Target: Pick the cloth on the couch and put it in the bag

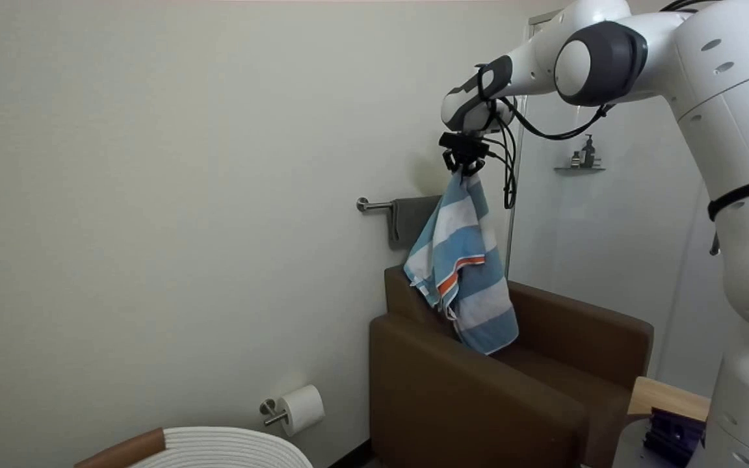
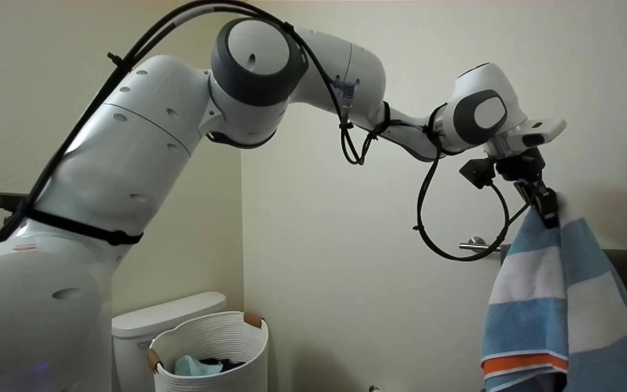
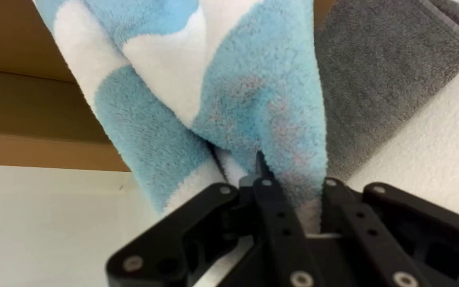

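Hanging from the fingers (image 3: 284, 223), pinched closed on its gathered top: the cloth (image 1: 478, 299), over the couch (image 1: 465, 390) and well apart from the bag (image 2: 215, 332). Bag has a wide round rim, white ribbed wall like coiled cord, brown leather-look handles (image 2: 253, 320) on opposite sides. Inside, in an exterior view: a soft, crumpled pale aqua piece (image 2: 196, 366) with a dark piece (image 2: 223, 363) just beside it; too little shows to name either. Smooth white toilet tank (image 2: 169, 316) near the bag. Cloth is light blue with broad white bands and an orange-red stripe, narrow at the top, flaring into long loose folds; wrist view shows thick, fluffy pile with faint pinkish patches. Cannot tell if its lowest edge touches the seat. Couch is boxy, brown, smooth-covered, square arms. Dark grey towel (image 1: 410, 224), fuzzy, folded over a shiny metal bar (image 1: 378, 206), behind the cloth in an exterior view. White paper roll (image 1: 302, 409), a plain cylinder, sits on a metal holder (image 1: 268, 407) between bag and couch in that frame. Thin shelf (image 1: 579, 169) carries small bottles (image 1: 588, 155), contents unreadable.
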`<state>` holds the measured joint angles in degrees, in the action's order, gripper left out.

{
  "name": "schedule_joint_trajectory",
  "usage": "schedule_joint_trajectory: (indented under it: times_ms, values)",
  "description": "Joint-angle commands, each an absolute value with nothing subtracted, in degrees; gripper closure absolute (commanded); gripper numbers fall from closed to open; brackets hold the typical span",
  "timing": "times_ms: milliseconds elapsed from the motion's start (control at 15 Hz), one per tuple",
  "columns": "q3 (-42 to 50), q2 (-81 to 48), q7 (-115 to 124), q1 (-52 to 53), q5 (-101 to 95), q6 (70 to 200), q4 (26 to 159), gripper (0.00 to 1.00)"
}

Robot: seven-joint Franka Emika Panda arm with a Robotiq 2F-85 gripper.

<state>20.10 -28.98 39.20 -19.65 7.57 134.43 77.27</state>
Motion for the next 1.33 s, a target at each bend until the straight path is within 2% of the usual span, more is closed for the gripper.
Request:
schedule_joint_trajectory:
  times_ms: [0,267,800,1000,1200,1267]
  values:
    - [18.05,-25.08,34.33,-18.26,7.58,133.2,75.59,0.9]
    - [13.45,-20.23,26.76,-16.71,8.47,125.11,72.83,0.91]
    - [7.61,-4.14,17.93,-7.16,1.76,111.28,77.46,0.91]
    - [5.21,1.34,16.01,-3.57,-2.27,110.84,80.02,0.91]
    - [4.84,-0.64,17.63,-2.73,-1.96,110.02,77.08,0.91]
    - [4.6,0.11,17.64,-2.25,-2.13,109.73,77.21,0.84]
